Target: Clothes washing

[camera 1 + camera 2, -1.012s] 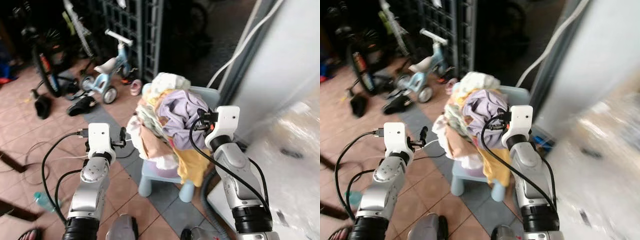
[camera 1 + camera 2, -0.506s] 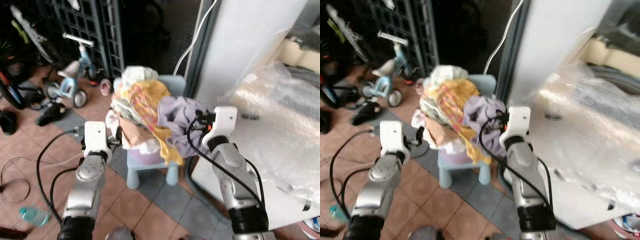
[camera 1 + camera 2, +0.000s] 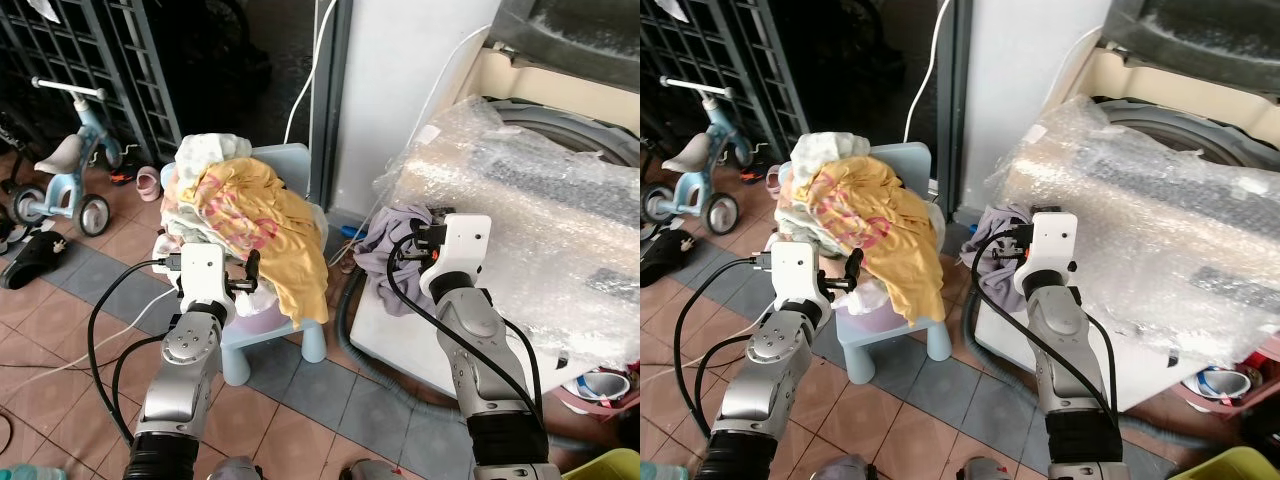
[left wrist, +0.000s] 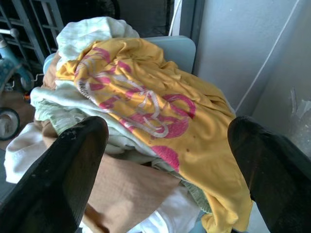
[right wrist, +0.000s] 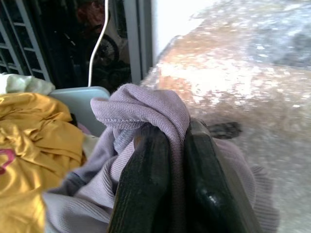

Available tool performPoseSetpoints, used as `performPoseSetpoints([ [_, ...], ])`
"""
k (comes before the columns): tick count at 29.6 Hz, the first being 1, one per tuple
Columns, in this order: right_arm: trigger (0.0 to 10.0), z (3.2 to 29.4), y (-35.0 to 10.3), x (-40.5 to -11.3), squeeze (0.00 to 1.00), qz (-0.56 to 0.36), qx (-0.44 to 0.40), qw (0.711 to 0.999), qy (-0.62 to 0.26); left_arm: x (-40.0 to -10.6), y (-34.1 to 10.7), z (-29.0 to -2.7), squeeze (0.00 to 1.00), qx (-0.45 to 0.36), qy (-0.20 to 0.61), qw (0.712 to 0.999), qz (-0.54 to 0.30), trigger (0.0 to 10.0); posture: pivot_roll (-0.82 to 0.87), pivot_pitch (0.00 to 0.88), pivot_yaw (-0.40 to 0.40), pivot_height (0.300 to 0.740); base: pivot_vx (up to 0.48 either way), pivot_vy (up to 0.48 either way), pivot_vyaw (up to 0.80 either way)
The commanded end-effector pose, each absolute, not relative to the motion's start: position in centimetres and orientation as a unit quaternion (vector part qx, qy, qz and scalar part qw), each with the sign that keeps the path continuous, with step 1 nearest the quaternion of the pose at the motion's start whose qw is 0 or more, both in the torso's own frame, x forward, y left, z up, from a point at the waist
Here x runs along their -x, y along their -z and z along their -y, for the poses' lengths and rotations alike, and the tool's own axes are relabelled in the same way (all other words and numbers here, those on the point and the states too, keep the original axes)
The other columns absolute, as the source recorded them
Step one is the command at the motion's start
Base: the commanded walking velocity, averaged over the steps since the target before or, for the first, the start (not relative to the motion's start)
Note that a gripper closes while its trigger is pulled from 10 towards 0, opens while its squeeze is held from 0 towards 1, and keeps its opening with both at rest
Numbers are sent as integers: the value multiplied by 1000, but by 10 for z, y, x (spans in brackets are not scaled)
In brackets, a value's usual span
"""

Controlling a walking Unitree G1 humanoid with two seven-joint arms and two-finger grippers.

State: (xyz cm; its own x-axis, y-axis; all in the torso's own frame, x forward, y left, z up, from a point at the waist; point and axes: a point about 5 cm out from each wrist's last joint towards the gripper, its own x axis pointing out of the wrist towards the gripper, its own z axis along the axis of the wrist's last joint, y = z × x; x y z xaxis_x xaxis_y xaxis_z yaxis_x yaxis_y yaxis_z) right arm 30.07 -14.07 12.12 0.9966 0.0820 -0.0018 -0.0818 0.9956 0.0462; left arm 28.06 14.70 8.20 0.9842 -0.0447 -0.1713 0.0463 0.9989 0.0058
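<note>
A heap of clothes (image 3: 235, 215) topped by a yellow shirt with pink print (image 4: 150, 111) rests on a small light-blue chair (image 3: 300, 160). My left gripper (image 3: 252, 272) is open, its fingers (image 4: 73, 174) spread just in front of the heap. My right gripper (image 5: 175, 160) is shut on a lilac garment (image 3: 390, 245), holding it up beside the washing machine (image 3: 560, 140), which is draped in bubble wrap (image 3: 520, 190). The garment hangs below the gripper, off the chair.
A child's tricycle (image 3: 65, 170) and a dark metal gate (image 3: 90, 60) stand at the back left. A white wall and cable (image 3: 400, 70) rise behind the chair. A grey hose (image 3: 350, 310) curls on the tiled floor. A yellow tub corner (image 3: 610, 465) sits bottom right.
The camera has swung right, toward the washing machine. My right gripper has pulled the lilac garment off the heap and carried it right to the machine's side. The left gripper stays open by the heap.
</note>
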Motion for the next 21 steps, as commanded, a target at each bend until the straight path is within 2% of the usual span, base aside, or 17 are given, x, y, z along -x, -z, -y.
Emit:
performPoseSetpoints([
  [1, 10000, 146, -128, -302, 0, 16, -17, 999, -32, -280, -83, -143, 0, 2, 30, 996, -81, 10000, -20, 0, 9, 740, 0, -364, -788],
  [4, 10000, 146, -127, -302, 0, 16, -16, 999, -33, -280, -83, -143, 0, 2, 31, 996, -82, 10000, -22, 0, 9, 740, 0, -359, -700],
  [9, 10000, 146, -127, -302, 0, 16, -14, 999, -32, -280, -82, -143, 0, 2, 32, 996, -83, 10000, -22, 0, 10, 740, 0, -347, 0],
  [21, 10000, 138, -136, -305, 0, 33, -1, 997, -63, -279, -83, -148, 0, 13, 17, 996, -83, 10000, -22, 0, 9, 740, 0, 0, 0],
])
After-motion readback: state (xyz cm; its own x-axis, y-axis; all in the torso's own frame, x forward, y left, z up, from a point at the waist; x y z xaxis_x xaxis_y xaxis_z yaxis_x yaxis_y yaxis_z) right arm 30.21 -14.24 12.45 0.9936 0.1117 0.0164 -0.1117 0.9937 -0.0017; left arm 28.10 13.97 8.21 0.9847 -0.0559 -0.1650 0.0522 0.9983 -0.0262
